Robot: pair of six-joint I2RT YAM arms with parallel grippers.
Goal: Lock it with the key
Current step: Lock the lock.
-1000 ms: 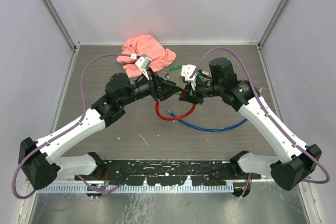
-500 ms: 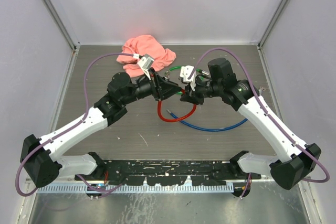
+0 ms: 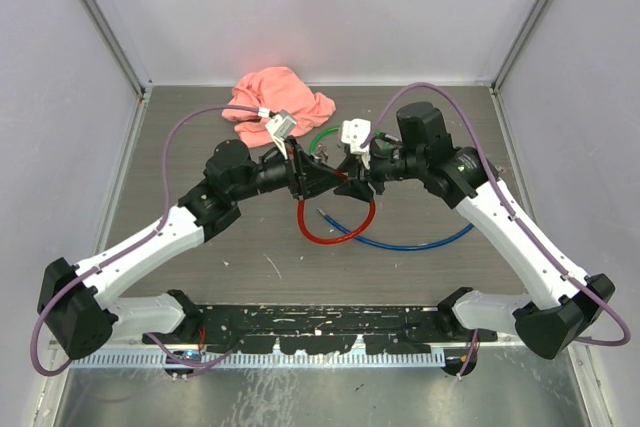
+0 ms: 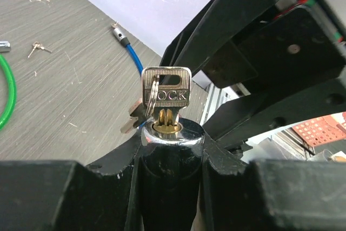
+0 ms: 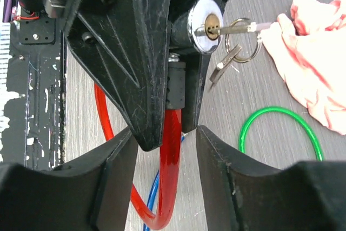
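My left gripper (image 4: pixel 172 150) is shut on the black body of the red cable lock (image 4: pixel 172 133) and holds it above the table. The silver key (image 4: pixel 166 87) is in its brass keyhole, with a ring and a second key hanging from it. In the right wrist view the lock's chrome face (image 5: pixel 205 17) points right with the key (image 5: pixel 238 27) sticking out. My right gripper (image 5: pixel 166 131) is open, one finger on each side of the red cable (image 5: pixel 170 177) just below the lock body. In the top view the two grippers, left (image 3: pixel 318 179) and right (image 3: pixel 352 185), meet at mid-table.
The red cable loop (image 3: pixel 335 232) hangs above the table. A blue cable (image 3: pixel 420 242) lies to the right and a green cable (image 3: pixel 325 134) behind the grippers. A pink cloth (image 3: pixel 275 92) lies at the back. Grey walls stand left, right and behind.
My right wrist has risen a little, and its jaws have opened wider around the lock's cable. The left gripper has moved slightly down with the lock, and the red loop has shifted.
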